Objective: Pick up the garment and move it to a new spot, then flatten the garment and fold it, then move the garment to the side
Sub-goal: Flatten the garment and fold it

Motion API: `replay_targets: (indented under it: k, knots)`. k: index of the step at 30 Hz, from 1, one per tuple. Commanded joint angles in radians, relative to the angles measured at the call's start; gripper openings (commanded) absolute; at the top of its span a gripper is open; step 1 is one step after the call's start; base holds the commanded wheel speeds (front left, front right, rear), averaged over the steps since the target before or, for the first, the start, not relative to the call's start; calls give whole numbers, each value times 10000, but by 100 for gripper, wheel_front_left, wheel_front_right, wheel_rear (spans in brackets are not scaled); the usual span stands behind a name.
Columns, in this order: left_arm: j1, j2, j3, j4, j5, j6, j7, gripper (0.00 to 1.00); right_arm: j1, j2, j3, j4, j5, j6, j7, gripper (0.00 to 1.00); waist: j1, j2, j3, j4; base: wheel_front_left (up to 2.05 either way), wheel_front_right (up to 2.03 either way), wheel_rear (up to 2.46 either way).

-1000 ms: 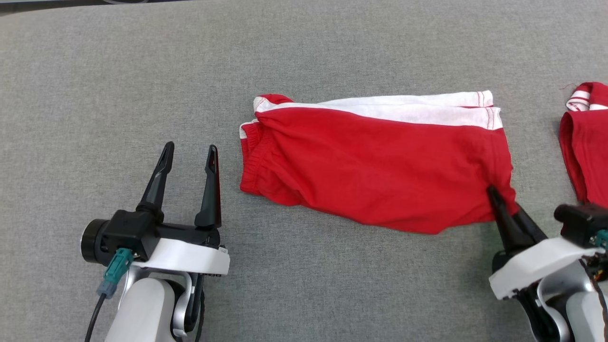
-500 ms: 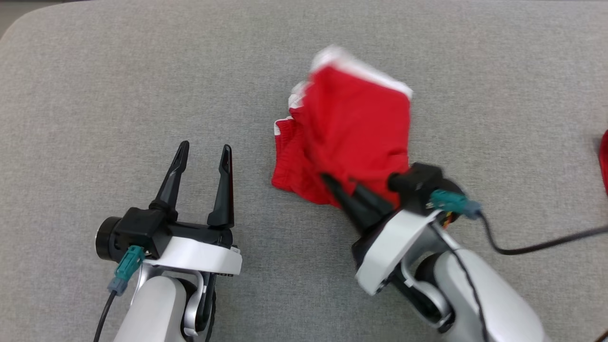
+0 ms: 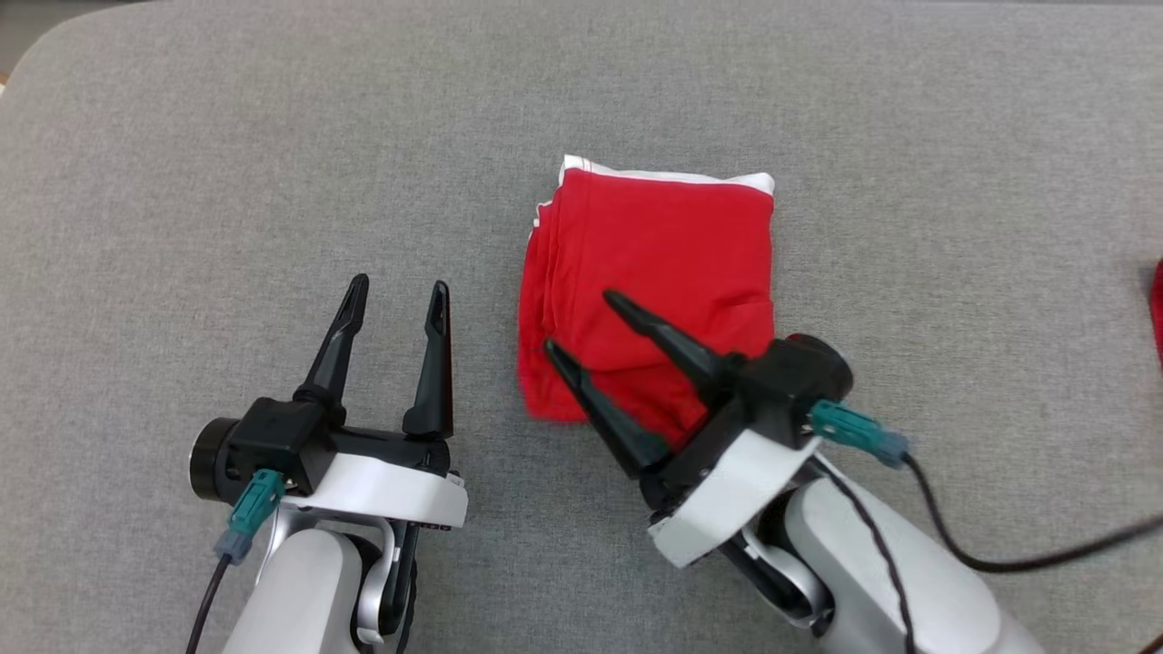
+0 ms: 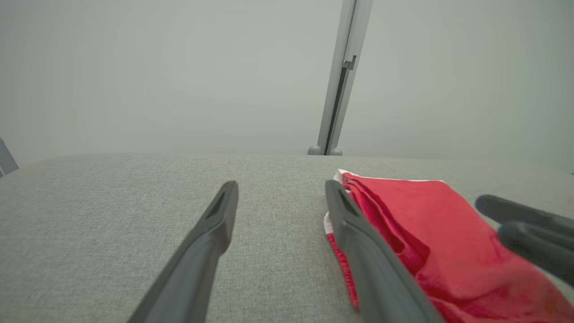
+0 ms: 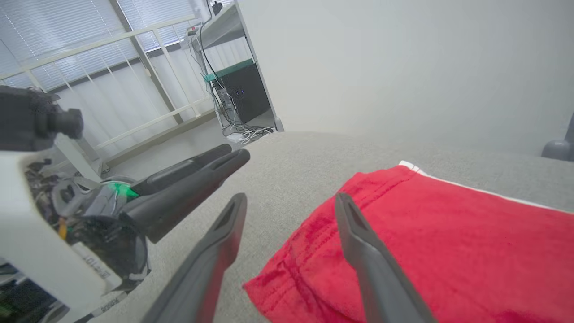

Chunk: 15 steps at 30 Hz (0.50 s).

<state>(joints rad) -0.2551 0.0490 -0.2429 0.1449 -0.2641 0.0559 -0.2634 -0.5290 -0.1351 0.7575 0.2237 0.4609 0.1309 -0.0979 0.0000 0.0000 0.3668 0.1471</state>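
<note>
The garment (image 3: 650, 263), red shorts with white trim, lies folded in half as a compact rectangle on the grey padded table (image 3: 182, 182). My right gripper (image 3: 579, 322) is open over its near left corner, one finger above the red cloth and the other above the grey surface, gripping nothing. In the right wrist view the right gripper (image 5: 291, 196) straddles the edge of the garment (image 5: 448, 242). My left gripper (image 3: 401, 283) is open and empty, just left of the garment. In the left wrist view the left gripper (image 4: 281, 184) stands beside the garment (image 4: 426, 220).
A sliver of another red cloth (image 3: 1158, 309) shows at the right edge of the head view. The table's rounded corner (image 3: 27, 54) is at the far left. A black cable (image 3: 999, 563) trails from my right wrist. Broad grey surface surrounds the garment.
My right gripper carried the garment's right end over to the left, folding it in half, then opened and let go. The head camera shifted. The left gripper stayed open.
</note>
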Motion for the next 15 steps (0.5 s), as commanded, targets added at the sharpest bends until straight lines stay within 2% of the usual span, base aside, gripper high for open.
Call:
replay_targets:
  k: [1,3,6,15]
  knots:
    - [-127,39,69,12,74,70,-13,100,-32,-159,-89,-118,-37,-3,-286,100,0,0,-106,-94,0,0,0]
    - [-71,37,120,0,151,75,-13,100,125,-381,-511,-343,-156,-4,-802,100,0,0,-221,-202,0,0,0]
    - [61,68,228,-18,286,86,-13,100,547,-653,-1719,-536,-393,-3,-1177,100,0,0,-403,-392,0,0,0]
    - [547,292,657,27,394,-18,-13,100,2755,-1129,-5602,-1063,-1175,-4,-1256,100,0,0,-1046,-942,0,0,0]
